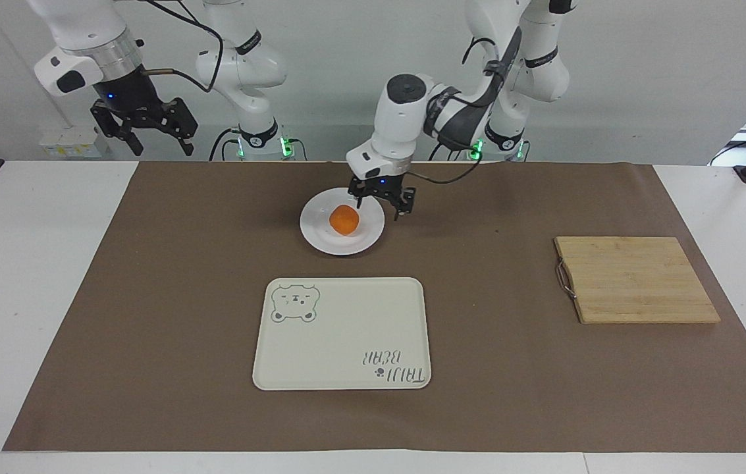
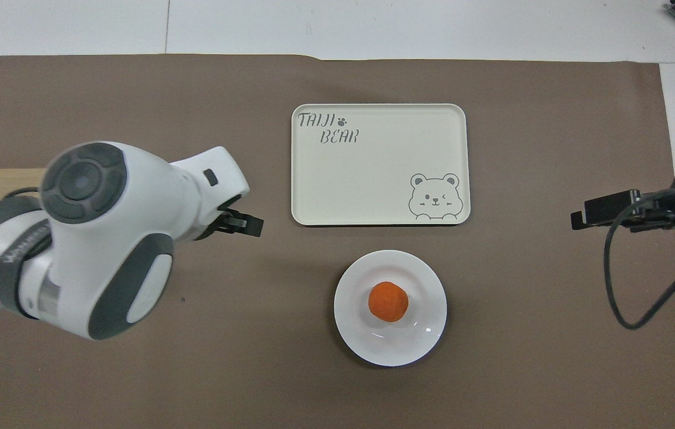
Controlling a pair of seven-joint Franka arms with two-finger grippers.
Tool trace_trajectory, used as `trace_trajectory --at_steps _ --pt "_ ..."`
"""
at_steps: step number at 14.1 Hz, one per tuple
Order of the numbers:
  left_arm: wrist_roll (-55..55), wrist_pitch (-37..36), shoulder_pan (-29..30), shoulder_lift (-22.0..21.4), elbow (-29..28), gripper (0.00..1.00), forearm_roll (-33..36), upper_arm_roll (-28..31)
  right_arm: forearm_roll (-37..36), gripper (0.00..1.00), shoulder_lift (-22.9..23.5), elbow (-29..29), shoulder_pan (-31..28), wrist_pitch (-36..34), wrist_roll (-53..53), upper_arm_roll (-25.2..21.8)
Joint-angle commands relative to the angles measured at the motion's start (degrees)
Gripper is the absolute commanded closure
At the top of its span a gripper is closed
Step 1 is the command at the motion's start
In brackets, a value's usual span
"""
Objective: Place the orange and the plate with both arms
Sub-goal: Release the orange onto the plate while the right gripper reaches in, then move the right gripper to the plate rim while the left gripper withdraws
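On the plate (image 1: 342, 222), nearer the robots than the tray (image 1: 342, 334), the orange (image 1: 344, 219) is seated, so the plate can be carried. The left gripper (image 1: 382, 201) is spread empty well to the left of it; the right gripper (image 1: 149, 128) is held open, waiting aloft.

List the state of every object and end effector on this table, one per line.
orange: resting loose on the plate, not gripped.
plate: flat on the brown mat, holding the orange.
bear tray: flat, nothing on it.
cutting board: flat, bare.
left end effector: open, raised well to the left of the plate, holding nothing.
right end effector: open, waiting high at its own end of the table.
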Motion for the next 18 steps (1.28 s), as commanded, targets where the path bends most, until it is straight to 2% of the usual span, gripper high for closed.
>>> trace_trajectory --at_steps 1,5,12,14,18 --pt "7.45 -2.83 7.45 -0.95 0.67 0.00 0.94 -0.96 4.76 0.00 -1.43 -6.79 -0.39 3.87 -8.31 -0.11" --pt "15.47 -8.72 14.41 -0.78 5.22 0.00 2.07 -0.96 14.77 0.00 -1.52 -15.76 -1.71 8.97 -16.22 -0.37" --pt "15.74 -24.01 15.30 -0.07 20.61 0.00 4.28 -1.05 31.74 0.00 -0.29 -33.78 -3.03 19.59 -41.87 -0.37" --pt "15.48 -26.74 15.30 -0.33 21.50 0.00 4.28 -0.96 36.04 0.00 1.29 -37.03 -2.68 21.89 -47.07 -0.37" --pt "15.22 -26.84 15.65 -0.78 21.24 0.00 4.19 -0.88 45.19 0.00 5.77 -42.49 -2.15 25.22 -57.45 -0.29"
